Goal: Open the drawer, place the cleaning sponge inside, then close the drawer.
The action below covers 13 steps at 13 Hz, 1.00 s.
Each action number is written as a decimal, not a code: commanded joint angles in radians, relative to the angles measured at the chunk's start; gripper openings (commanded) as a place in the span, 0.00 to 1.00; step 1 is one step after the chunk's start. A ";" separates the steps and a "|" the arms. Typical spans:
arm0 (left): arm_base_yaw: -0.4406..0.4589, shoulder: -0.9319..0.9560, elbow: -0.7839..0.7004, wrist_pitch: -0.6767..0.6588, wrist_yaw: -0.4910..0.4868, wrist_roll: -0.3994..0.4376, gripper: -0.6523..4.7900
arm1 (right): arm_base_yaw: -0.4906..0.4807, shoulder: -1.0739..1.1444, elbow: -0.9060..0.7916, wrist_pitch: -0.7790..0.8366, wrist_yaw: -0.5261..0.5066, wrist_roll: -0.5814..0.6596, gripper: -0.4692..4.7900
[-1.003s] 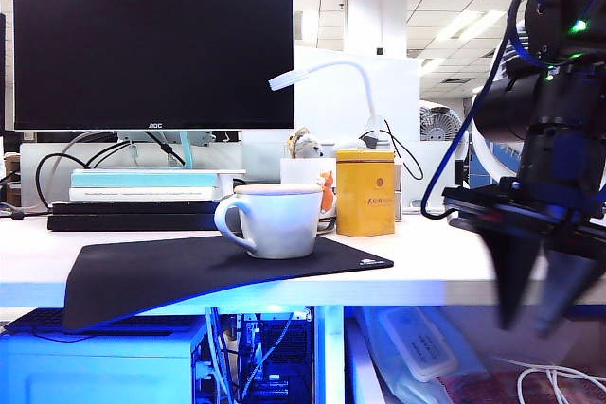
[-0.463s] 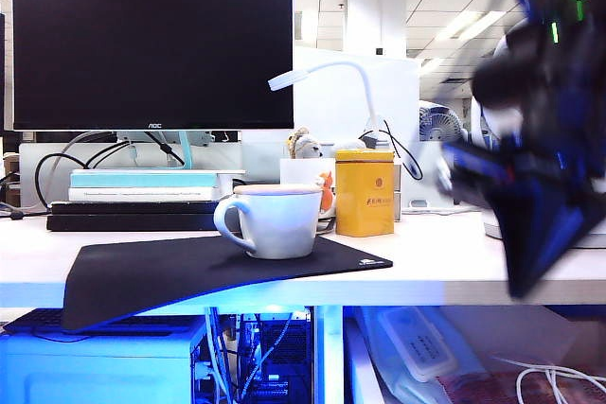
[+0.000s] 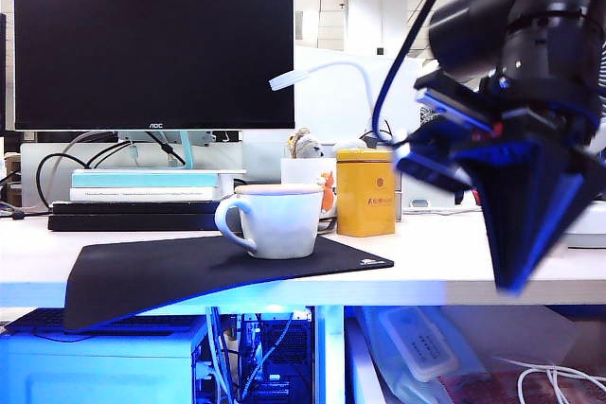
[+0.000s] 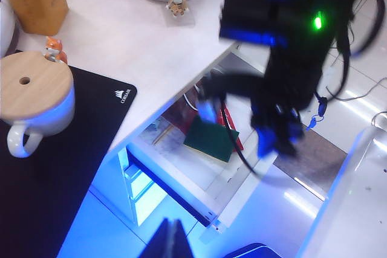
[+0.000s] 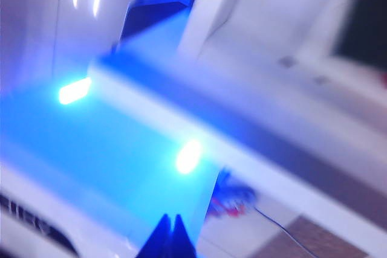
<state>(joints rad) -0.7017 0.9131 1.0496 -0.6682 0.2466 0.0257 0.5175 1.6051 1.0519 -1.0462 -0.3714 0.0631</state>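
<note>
While closed, right end effector (image 3: 519, 276) beside canister (image 3: 365, 192)

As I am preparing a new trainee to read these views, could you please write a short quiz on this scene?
1. True or false: the wide, shallow white desk drawer is shut.
2. Where does the rectangular yellow foam cleaning sponge with the green scouring layer lie? A on the black mouse mat; B in the drawer; C in a pincer.
3. What covers the white ceramic cup?
Key: 1 false, it stands open under the desk. 2 B; the right pincer hangs shut and empty at the desk's front edge, and the left pincer, also shut, hovers out in front of the desk. 3 a round wooden lid.
</note>
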 commanded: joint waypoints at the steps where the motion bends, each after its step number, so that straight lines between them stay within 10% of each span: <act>1: -0.001 -0.002 0.002 0.024 0.004 0.001 0.11 | 0.014 -0.002 -0.062 0.026 -0.053 -0.072 0.09; 13: -0.001 -0.002 0.002 0.018 0.004 0.001 0.11 | 0.017 0.119 -0.182 0.201 0.063 -0.135 0.09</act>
<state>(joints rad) -0.7017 0.9131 1.0496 -0.6624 0.2466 0.0257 0.5323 1.7252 0.8680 -0.8581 -0.3271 -0.0685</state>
